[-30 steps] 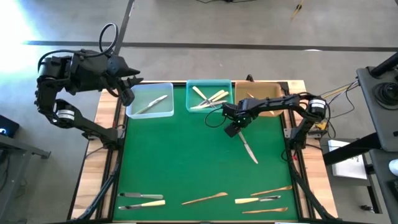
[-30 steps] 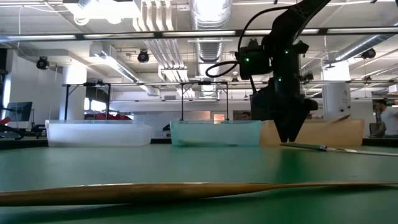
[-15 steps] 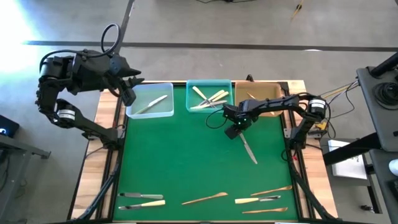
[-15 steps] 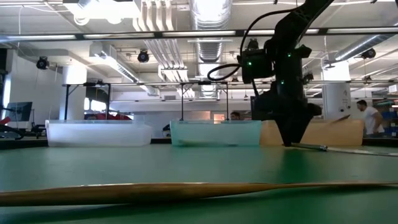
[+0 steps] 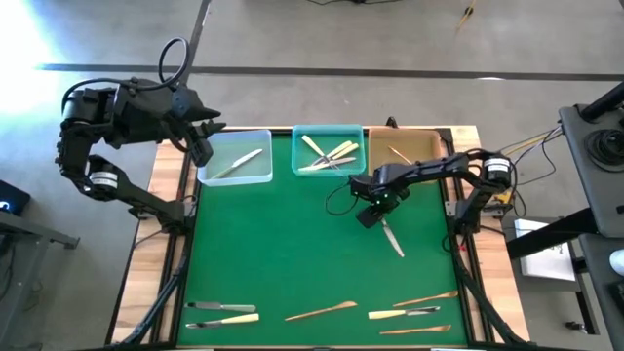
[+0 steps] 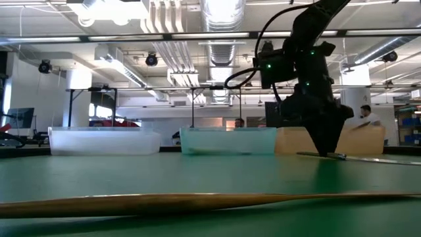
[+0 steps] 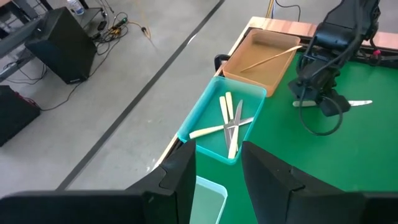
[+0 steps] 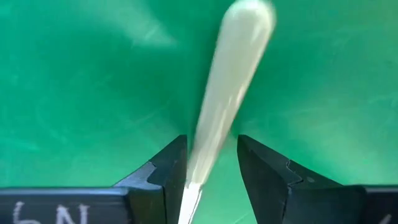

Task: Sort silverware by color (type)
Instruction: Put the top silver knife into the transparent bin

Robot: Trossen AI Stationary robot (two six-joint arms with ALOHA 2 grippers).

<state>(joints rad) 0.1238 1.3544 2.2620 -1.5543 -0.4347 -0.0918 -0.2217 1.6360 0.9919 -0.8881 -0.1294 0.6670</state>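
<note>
A silver-grey utensil lies flat on the green mat right of centre. My right gripper is down at the utensil's far end, pointing down, open. In the right wrist view its fingers stand on either side of the utensil's narrow part, and the wide rounded end lies beyond them. In the low view its tip is at mat level beside the utensil. My left gripper waits open by the clear tray. My right gripper comes at the silver utensil from above, with one open finger on each side of the narrow part, across its length. The utensil lies flat on the mat. I cannot tell whether a finger touches it.
Three trays line the far edge. The clear one holds a silver utensil, the teal one cream and silver utensils, the brown one a wooden utensil. Several silver, cream and wooden utensils lie along the near edge. The mat's middle is bare.
My right gripper has moved a short way toward the near edge along the silver utensil, staying low over the mat. The utensil has stayed where it was.
</note>
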